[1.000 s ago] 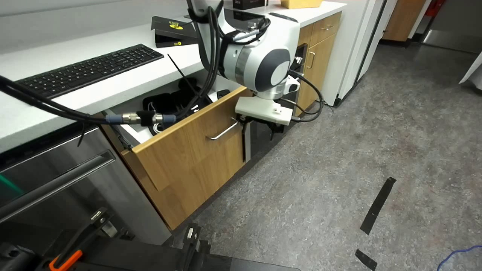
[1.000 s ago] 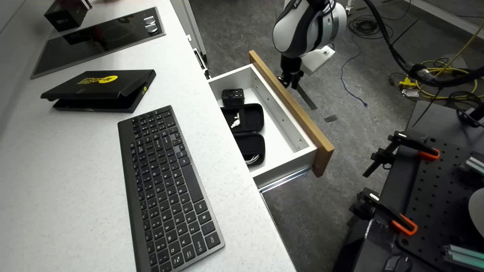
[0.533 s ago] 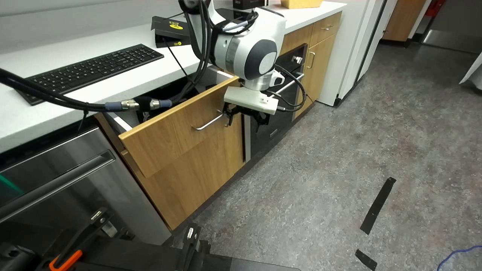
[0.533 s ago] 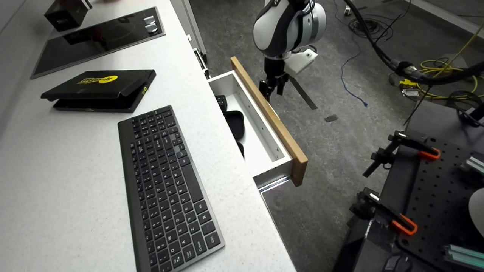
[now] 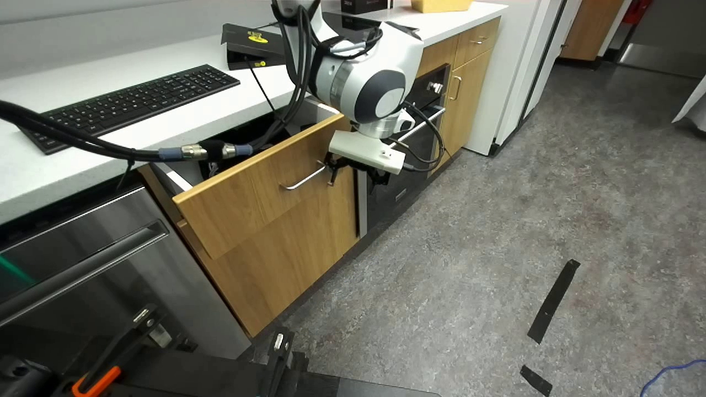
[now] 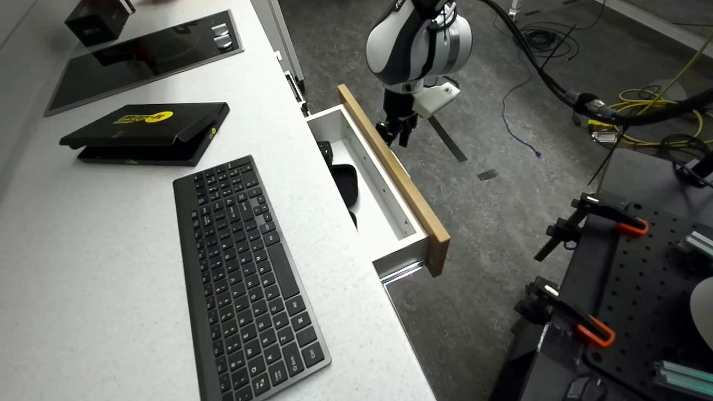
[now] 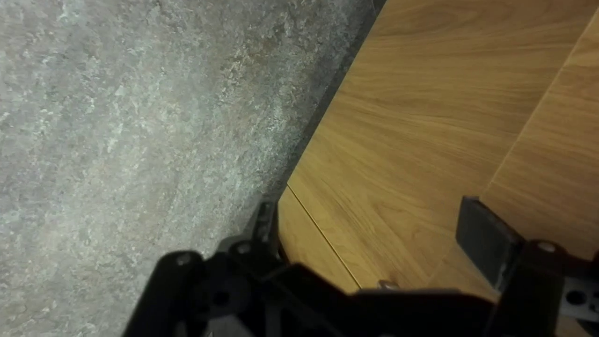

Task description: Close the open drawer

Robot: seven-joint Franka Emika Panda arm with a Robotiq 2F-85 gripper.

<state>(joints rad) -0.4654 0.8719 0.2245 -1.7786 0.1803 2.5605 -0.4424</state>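
Observation:
The drawer [image 5: 248, 201] stands partly open, with its light oak front, silver bar handle [image 5: 303, 180] and white inner walls; it shows in an exterior view from above [image 6: 384, 206]. Black cases [image 6: 344, 184] lie inside, partly hidden under the counter. My gripper [image 5: 354, 175] is at the right end of the front, by the handle's far end, outside the drawer; it also shows in an exterior view [image 6: 394, 133]. Contact with the front is hard to tell. In the wrist view the fingers [image 7: 369, 217] are apart with nothing held between them; wood fronts [image 7: 421, 140] fill the right side.
A white counter [image 6: 111, 267] above the drawer holds a keyboard [image 6: 250, 278], a black box [image 6: 150, 133] and a cooktop [image 6: 150, 61]. A steel appliance [image 5: 110, 275] is beside the drawer. A dark table with clamps [image 6: 607, 289] stands opposite. My arm's cables [image 5: 83, 149] hang over the drawer.
The drawer has slid inward, mostly between one second and half a second ago, with the gripper moving along at its front. Since then the drawer has barely moved and the arm has shifted slightly.

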